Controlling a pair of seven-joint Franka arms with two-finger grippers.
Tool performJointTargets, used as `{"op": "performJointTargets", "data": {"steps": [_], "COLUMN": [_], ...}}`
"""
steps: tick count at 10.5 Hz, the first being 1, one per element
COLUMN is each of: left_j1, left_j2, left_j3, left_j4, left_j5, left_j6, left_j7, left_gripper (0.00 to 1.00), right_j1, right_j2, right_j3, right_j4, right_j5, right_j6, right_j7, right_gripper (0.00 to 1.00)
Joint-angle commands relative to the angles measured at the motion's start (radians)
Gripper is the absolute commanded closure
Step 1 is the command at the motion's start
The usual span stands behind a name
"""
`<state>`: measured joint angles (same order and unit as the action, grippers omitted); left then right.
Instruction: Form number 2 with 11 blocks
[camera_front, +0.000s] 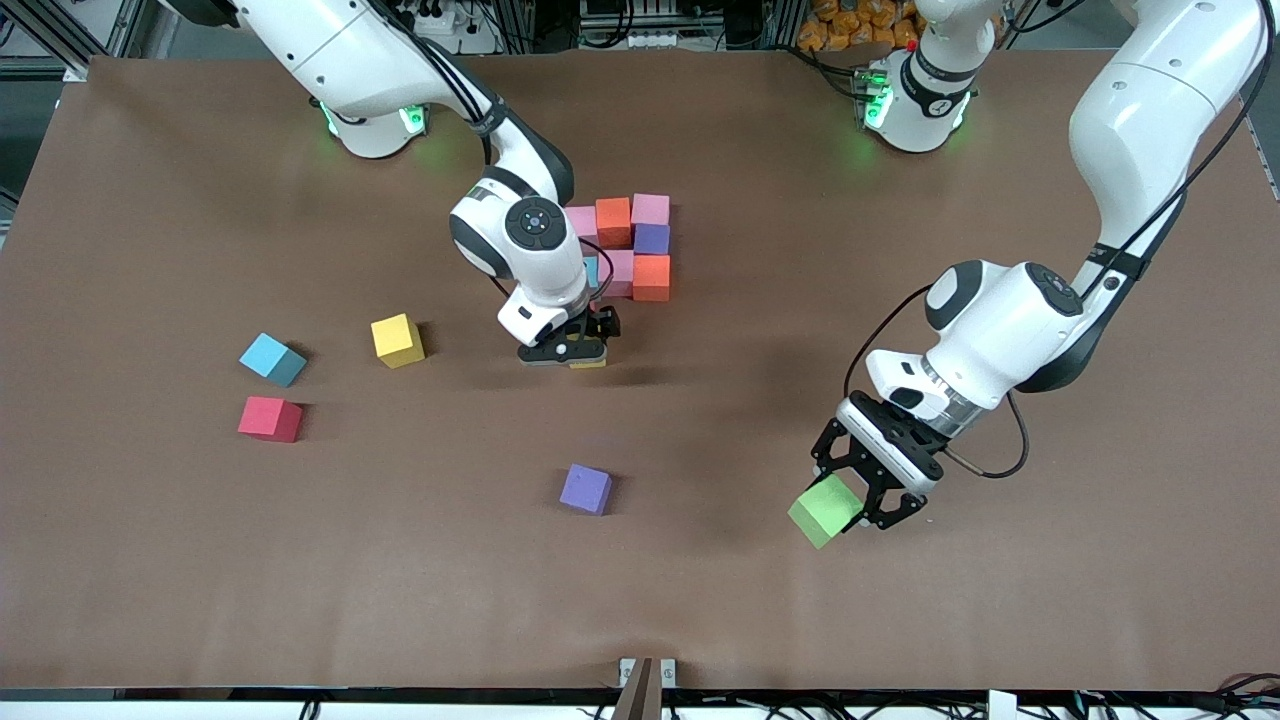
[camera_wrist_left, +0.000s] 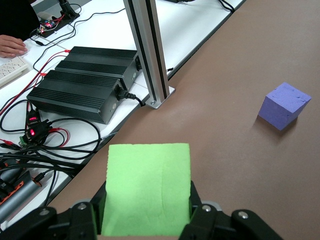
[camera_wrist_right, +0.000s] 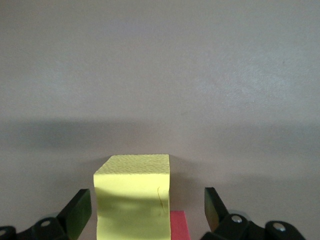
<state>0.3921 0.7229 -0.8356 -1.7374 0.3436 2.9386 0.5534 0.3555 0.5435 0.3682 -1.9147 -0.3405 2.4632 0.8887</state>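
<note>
The partly built number 2 is a cluster of pink (camera_front: 650, 209), orange (camera_front: 613, 221), purple (camera_front: 651, 238) and light blue (camera_front: 591, 270) blocks mid-table. At the cluster's nearer edge my right gripper (camera_front: 575, 350) stands open around a yellow block (camera_wrist_right: 134, 197). There is a gap on each side of that block, and a red block (camera_wrist_right: 179, 225) sits beside it. My left gripper (camera_front: 845, 510) is shut on a green block (camera_front: 826, 510), held above the table toward the left arm's end. The same green block (camera_wrist_left: 147, 187) fills the space between that gripper's fingers (camera_wrist_left: 197, 210).
Loose blocks lie nearer the camera than the cluster: purple (camera_front: 585, 488), and toward the right arm's end yellow (camera_front: 397, 340), light blue (camera_front: 271, 359) and red (camera_front: 269, 418). A metal post (camera_wrist_left: 150, 50) and black boxes (camera_wrist_left: 85, 82) stand off the table's front edge.
</note>
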Motion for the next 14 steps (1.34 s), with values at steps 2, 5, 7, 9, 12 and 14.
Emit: {"op": "performJointTargets", "data": {"steps": [2, 5, 7, 9, 12, 14], "left_j1": [-0.001, -0.039, -0.097, -0.127, -0.197, -0.258], "left_j2": [-0.039, -0.037, -0.03, -0.007, 0.073, 0.104], "left_j3": [-0.002, -0.002, 0.0, 0.001, 0.004, 0.004], "left_j4": [-0.036, -0.037, -0.039, -0.037, -0.021, -0.013], "left_j5": [0.021, 0.021, 0.023, 0.054, 0.072, 0.066], "left_j6": [-0.01, -0.01, -0.013, -0.029, -0.029, -0.029], "left_j7": [-0.032, -0.02, -0.004, 0.036, 0.15, 0.177], "left_gripper": [1.0, 1.0, 1.0, 1.0, 1.0, 1.0], "right_j1": [-0.035, -0.081, -0.121, -0.174, -0.223, -0.225], "right_j2": [-0.077, -0.144, -0.18, -0.223, -0.293, -0.295], "right_j3": [0.008, 0.008, 0.006, 0.0, -0.093, -0.147], "right_j4": [-0.029, -0.029, -0.029, -0.027, -0.015, -0.029], "right_j5": [0.005, 0.009, 0.047, 0.089, 0.155, 0.155], "right_j6": [0.0, -0.012, -0.044, -0.154, -0.352, -0.365], "right_j7": [0.001, -0.008, -0.036, -0.191, -0.453, -0.519], "right_gripper": [0.0, 0.0, 0.0, 0.0, 0.0, 0.0]}}
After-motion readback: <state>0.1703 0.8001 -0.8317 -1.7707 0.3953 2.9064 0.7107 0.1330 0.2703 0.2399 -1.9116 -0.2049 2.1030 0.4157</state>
